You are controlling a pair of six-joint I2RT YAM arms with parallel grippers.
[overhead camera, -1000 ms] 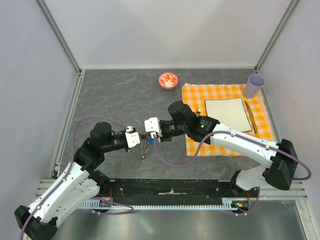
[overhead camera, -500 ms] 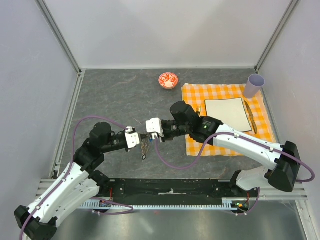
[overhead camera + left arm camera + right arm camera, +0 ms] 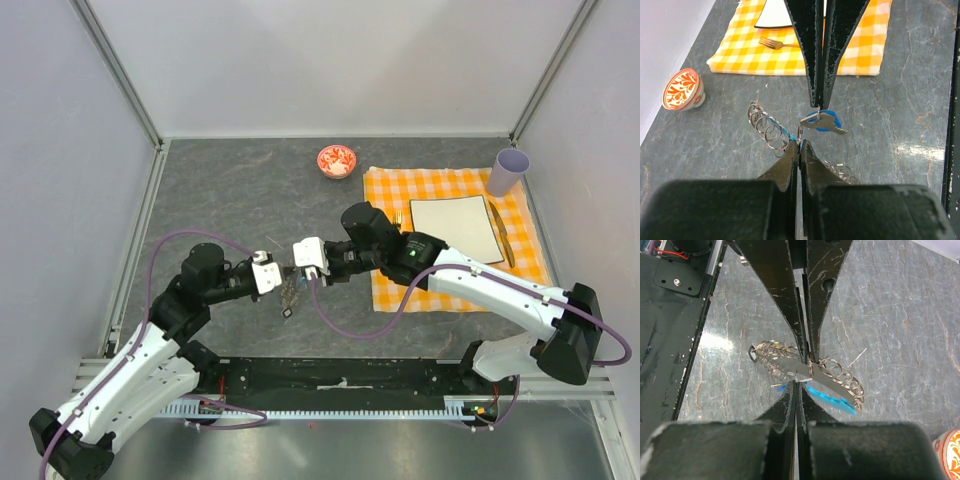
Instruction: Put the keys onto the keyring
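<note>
Both grippers meet tip to tip above the grey table. My left gripper (image 3: 799,146) (image 3: 282,279) is shut on the keyring (image 3: 785,133), a thin wire loop with a light-blue strip, from which several small rings (image 3: 762,120) hang. My right gripper (image 3: 799,383) (image 3: 294,270) is shut on the small ring of a silver key with a blue head (image 3: 823,121) (image 3: 832,398), held just beyond the left fingertips. A bunch of the keyring's small rings dangles below the two grippers.
A red-and-white bowl (image 3: 337,160) (image 3: 682,90) stands at the back. To the right, an orange checked cloth (image 3: 450,285) carries a white plate (image 3: 455,228), a fork (image 3: 777,44) and a lilac cup (image 3: 508,172). A black rail (image 3: 340,385) runs along the near edge.
Both grippers have crept slightly to the right, still shut and tip to tip. The hanging rings have barely moved.
</note>
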